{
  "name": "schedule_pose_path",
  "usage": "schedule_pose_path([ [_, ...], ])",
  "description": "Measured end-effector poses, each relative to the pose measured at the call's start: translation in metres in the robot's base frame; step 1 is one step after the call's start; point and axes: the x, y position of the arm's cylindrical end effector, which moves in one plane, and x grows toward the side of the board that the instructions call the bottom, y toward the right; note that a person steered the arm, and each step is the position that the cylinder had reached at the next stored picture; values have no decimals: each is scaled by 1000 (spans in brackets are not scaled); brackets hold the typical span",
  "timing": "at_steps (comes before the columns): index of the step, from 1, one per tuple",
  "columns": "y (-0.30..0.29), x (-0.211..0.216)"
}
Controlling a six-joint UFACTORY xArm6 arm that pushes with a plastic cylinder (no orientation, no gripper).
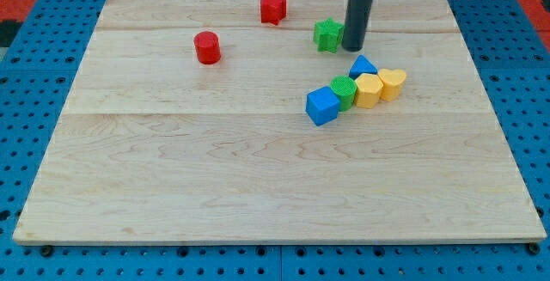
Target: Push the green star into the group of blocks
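Blue cube (322,106) frontmost, my tip (353,48) touching green star (327,35) right side

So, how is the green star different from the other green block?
The green star has a notched, pointed outline; the green block looks rounded, with a ridged top. The green star stands alone toward the view's top, with my tip right beside it on the view's right; the green block sits packed in the group, between the blue cube and a yellow block. Both are the same green and similar in size.
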Motion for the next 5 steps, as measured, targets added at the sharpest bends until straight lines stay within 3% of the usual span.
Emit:
schedule_pose_path([
  [1,19,-59],
  [2,-28,-69],
  [5,-103,44],
])
